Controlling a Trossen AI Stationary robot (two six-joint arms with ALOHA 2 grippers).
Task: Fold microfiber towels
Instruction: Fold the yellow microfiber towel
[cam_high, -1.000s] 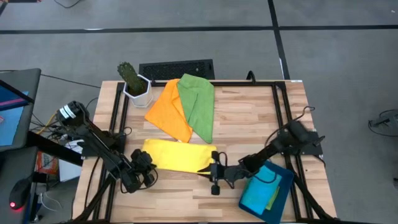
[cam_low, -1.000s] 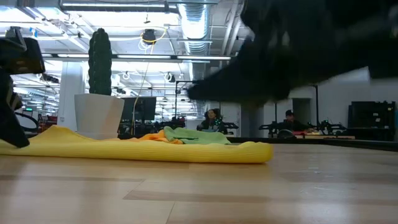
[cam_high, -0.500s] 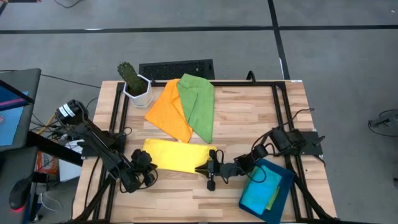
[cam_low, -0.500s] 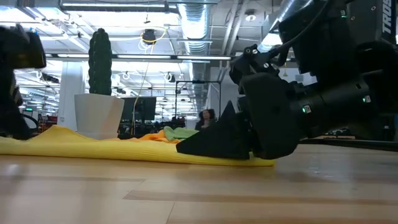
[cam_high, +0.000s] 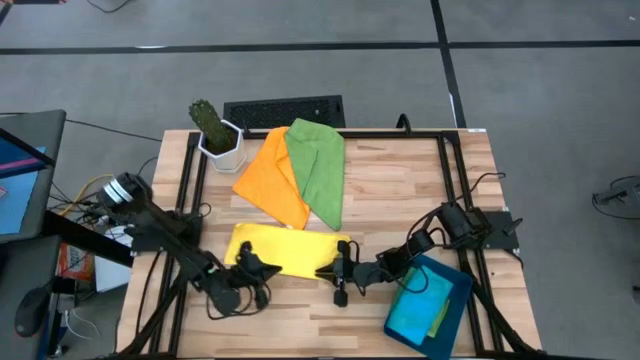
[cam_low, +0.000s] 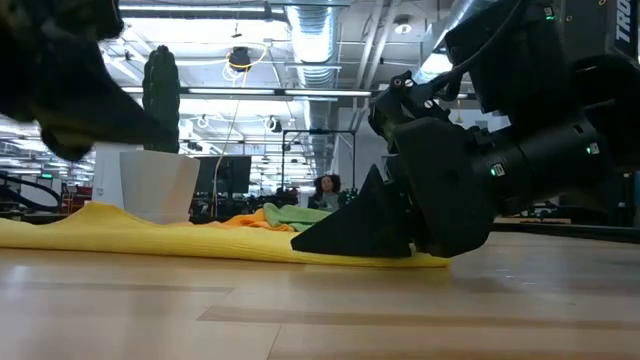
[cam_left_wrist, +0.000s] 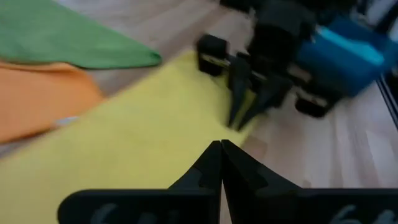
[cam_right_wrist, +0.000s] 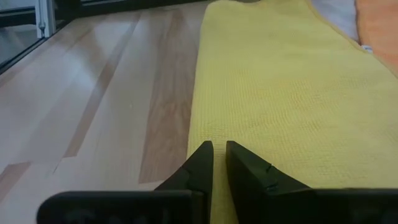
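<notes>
High view shows the left tool, pressed together, now raised over the yellow towel's left end while the right tool pinches its right corner, so a fold looks imminent.

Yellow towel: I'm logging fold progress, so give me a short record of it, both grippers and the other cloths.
yellow towel: lies flat at the table's front, folded into a strip
right gripper: at the strip's right end, fingers slightly apart over its edge
left gripper: shut, above the strip's left part
orange towel: behind, beside green towel
blue towel: in tray
</notes>
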